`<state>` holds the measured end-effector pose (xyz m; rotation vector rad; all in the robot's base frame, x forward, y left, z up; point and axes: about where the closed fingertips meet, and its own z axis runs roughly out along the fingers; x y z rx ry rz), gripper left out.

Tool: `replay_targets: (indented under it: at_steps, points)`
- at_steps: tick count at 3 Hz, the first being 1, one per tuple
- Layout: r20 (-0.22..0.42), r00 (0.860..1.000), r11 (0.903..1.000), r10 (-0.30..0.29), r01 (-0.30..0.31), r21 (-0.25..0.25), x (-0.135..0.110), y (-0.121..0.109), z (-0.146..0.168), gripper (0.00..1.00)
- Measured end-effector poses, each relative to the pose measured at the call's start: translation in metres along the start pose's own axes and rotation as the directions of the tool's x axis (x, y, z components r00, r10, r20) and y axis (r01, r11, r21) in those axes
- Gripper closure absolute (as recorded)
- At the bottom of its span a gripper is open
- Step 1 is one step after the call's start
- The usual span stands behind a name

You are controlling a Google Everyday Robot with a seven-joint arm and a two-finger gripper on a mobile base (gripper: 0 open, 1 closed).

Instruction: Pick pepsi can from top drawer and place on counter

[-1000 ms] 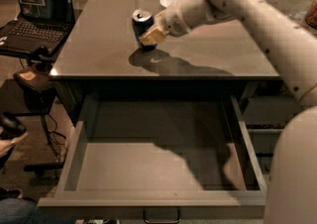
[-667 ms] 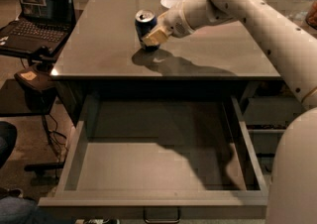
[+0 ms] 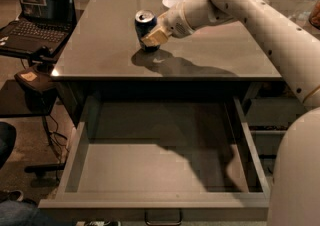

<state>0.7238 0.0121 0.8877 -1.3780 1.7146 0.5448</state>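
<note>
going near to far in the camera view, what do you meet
top drawer → counter front edge → pepsi can, with the hand at its lower right → white bowl

cream rounded arm (image 3: 260,15), dark screw dots, tan gripper (image 3: 153,39) over counter (image 3: 95,45)

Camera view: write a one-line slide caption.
Gripper at the pepsi can standing on the counter, top drawer open below.
</note>
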Motion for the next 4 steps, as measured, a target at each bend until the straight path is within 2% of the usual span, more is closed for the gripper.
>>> replay_targets:
  at_steps: [2,3,4]
  points:
    - [0.0,1.0,1.0,0.0,0.0,0.0,0.0,0.0,0.0001,0.11]
    - [0.0,1.0,1.0,0.0,0.0,0.0,0.0,0.0001,0.0001,0.0]
    - [0.0,1.0,1.0,0.0,0.0,0.0,0.0,0.0001,0.0001,0.0]
